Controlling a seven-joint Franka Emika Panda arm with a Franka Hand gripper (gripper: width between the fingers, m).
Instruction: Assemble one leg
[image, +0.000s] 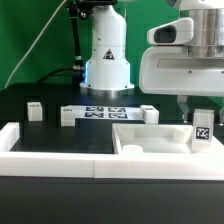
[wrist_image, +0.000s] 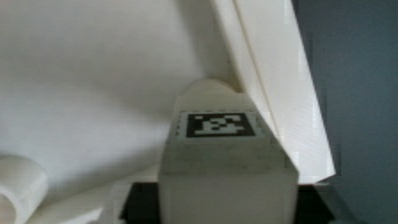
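Note:
My gripper (image: 201, 122) is closing on a white leg (image: 203, 131) with a black-and-white tag; the leg stands upright at the right end of the large white square panel (image: 150, 138). In the wrist view the leg (wrist_image: 222, 150) fills the middle between the dark fingers (wrist_image: 143, 200), its tag facing the camera, with the panel (wrist_image: 89, 90) below it and a raised peg (wrist_image: 22, 180) at one corner. Three more legs stand on the table: one at the exterior view's left (image: 34, 110), one (image: 68, 115) and one (image: 150, 113) beside the marker board.
The marker board (image: 106, 112) lies in the middle at the back. Long white border rails (image: 50, 150) run along the front and left. The arm's white base (image: 107, 60) stands behind the board. The panel's raised rim (wrist_image: 276, 80) runs close beside the leg between the fingers.

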